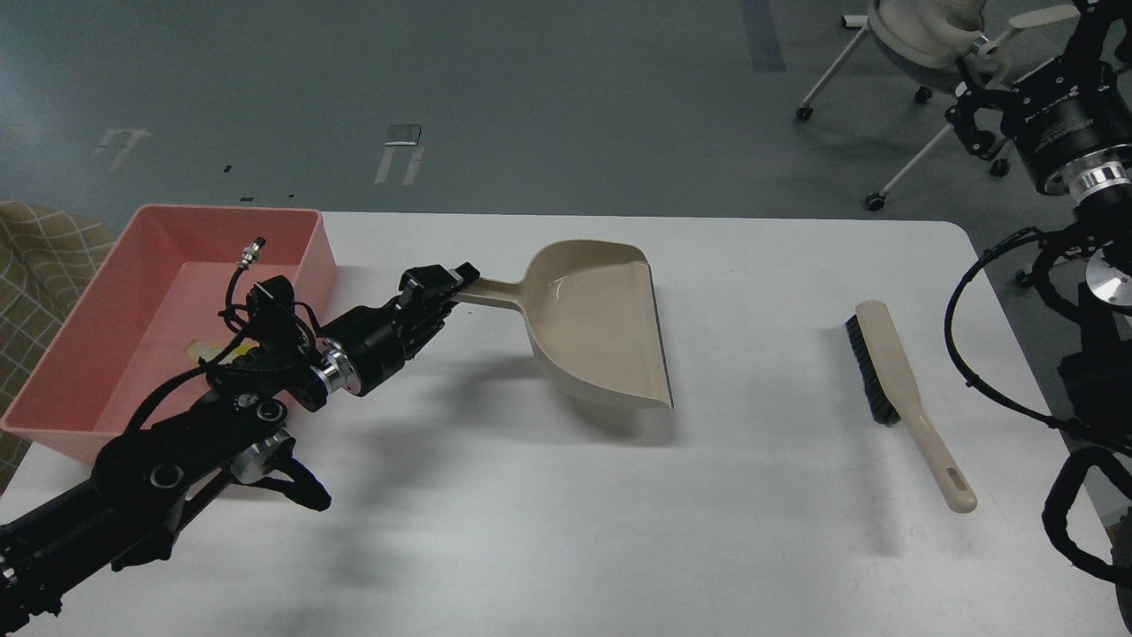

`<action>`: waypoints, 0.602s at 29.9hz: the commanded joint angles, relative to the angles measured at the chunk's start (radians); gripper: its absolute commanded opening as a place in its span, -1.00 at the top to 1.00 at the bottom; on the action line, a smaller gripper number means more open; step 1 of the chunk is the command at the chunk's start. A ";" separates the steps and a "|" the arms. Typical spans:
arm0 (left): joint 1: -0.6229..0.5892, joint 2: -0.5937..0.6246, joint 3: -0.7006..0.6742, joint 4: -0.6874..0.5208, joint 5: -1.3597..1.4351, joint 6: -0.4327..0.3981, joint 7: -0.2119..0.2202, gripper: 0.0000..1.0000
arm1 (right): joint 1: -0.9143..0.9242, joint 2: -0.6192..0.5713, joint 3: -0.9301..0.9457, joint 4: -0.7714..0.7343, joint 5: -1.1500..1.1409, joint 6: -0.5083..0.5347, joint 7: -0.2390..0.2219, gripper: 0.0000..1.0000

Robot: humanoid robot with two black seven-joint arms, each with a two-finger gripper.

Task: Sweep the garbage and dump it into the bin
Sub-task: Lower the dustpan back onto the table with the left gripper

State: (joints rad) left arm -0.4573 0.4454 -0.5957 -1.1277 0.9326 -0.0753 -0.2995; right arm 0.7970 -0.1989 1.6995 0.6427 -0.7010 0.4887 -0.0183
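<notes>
Apparently the garbage has mostly reached the bin (133,292), the pink tray at the far left corner of the white table (531,531). A faint yellow smear on the tray floor beside my left arm may be the sponge scrap; the arm hides most of it, and I cannot find the bread slice anywhere, so it may lie under the arm too. No scrap shows on the open tabletop.

Just right of the tray, the left gripper (451,285) is clamped on the handle of the beige dustpan (597,332). The pan looks empty, and its shadow falls apart from it, which suggests it is lifted and tilted off the surface rather than resting flat. Its mouth faces the right edge of the table, away from the tray, so I judge the dumping is done and the pan is ready to be set down near the table's middle.

Well apart, toward the right edge, the brush (893,389) lies flat with bristles to the left and handle pointing to the near edge, untouched by any gripper. Parts of the right arm rise past the right edge; I cannot make out whether its pincer is wide or narrow.
</notes>
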 commanded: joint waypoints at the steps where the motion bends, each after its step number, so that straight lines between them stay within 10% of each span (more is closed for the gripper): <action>1: 0.005 -0.027 0.014 0.000 0.000 0.028 0.011 0.57 | -0.002 -0.001 0.000 0.000 0.000 0.000 0.000 -1.00; 18: 0.014 -0.040 0.043 0.009 0.000 0.086 0.017 0.49 | -0.022 -0.001 -0.001 0.011 0.000 0.000 0.000 -1.00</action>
State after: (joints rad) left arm -0.4412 0.4080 -0.5545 -1.1168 0.9326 0.0070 -0.2814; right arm 0.7747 -0.1998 1.6983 0.6529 -0.7011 0.4887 -0.0183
